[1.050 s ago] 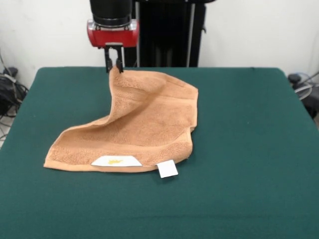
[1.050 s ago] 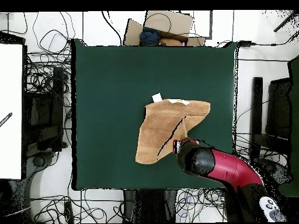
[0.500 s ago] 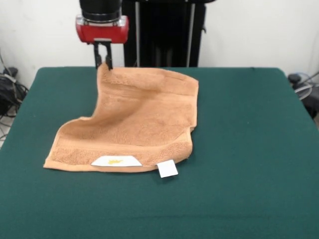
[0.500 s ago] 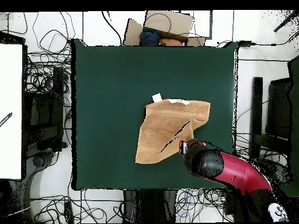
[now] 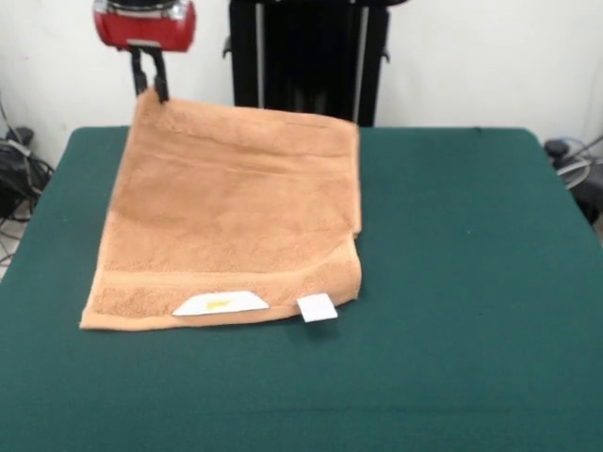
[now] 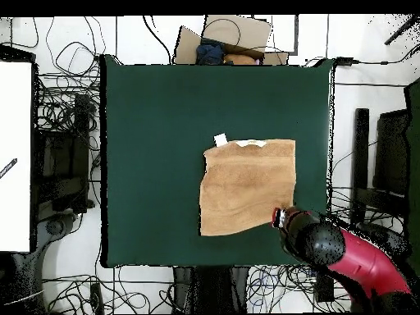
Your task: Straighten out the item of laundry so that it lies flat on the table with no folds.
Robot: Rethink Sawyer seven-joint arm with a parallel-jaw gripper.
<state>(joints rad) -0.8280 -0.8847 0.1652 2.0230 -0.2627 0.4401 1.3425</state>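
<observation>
One corner pinched, towel stretched out

My gripper point(image 5: 149, 91) is clamped on a raised corner of the orange-tan hand towel point(image 5: 231, 221). Below it, the towel slopes down onto the green table point(image 5: 471, 282), two white tags point(image 5: 221, 303) farthest from me.

One towel point(image 5: 231, 212); two white tags point(image 5: 221, 303) — one table point(image 5: 471, 282); one gripper point(image 5: 149, 87).
</observation>
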